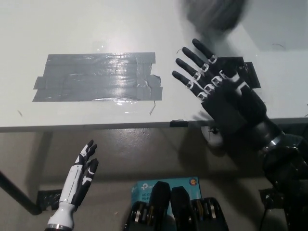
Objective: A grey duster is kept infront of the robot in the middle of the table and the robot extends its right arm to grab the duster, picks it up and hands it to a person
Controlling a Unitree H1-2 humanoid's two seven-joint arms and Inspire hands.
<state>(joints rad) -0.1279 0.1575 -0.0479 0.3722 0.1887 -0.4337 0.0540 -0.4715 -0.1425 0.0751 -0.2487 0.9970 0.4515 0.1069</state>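
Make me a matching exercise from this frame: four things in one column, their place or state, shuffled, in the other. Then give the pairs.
Things
1. right hand
2. left hand
3. duster
4. grey tape patch

Places or states
A. blurred, at the picture's top edge
B. stuck flat on the table's left half
C. open, fingers spread above the table's near edge
D. resting low at the lower left, below the table

Pairs: 1-C, 2-D, 3-A, 4-B

Tabletop (86, 24) open left of right hand (211, 86); flat tape patch (96, 77) no obstacle; blurred duster (214, 12) beyond that hand.
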